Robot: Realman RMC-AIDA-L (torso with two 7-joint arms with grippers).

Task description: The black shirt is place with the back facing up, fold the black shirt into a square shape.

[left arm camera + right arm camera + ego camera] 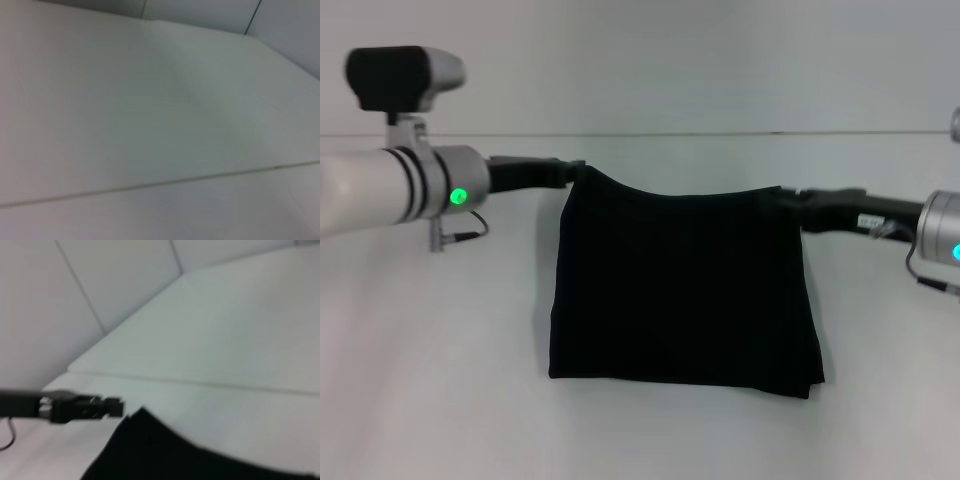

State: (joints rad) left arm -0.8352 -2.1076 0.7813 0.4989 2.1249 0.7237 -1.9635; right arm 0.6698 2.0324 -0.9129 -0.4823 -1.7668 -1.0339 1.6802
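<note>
Both grippers are opening to release the shirt's [682,285] far corners — left gripper [572,171] on one, right gripper [790,200] on the other. Between them the far edge sags; the folded black cloth spreads toward the robot on the white table [440,400], near edge straight, with bare surface on every side of it. Only the right wrist view shows the left gripper [112,407] from across, beside a raised corner. Left wrist view: table only.
</note>
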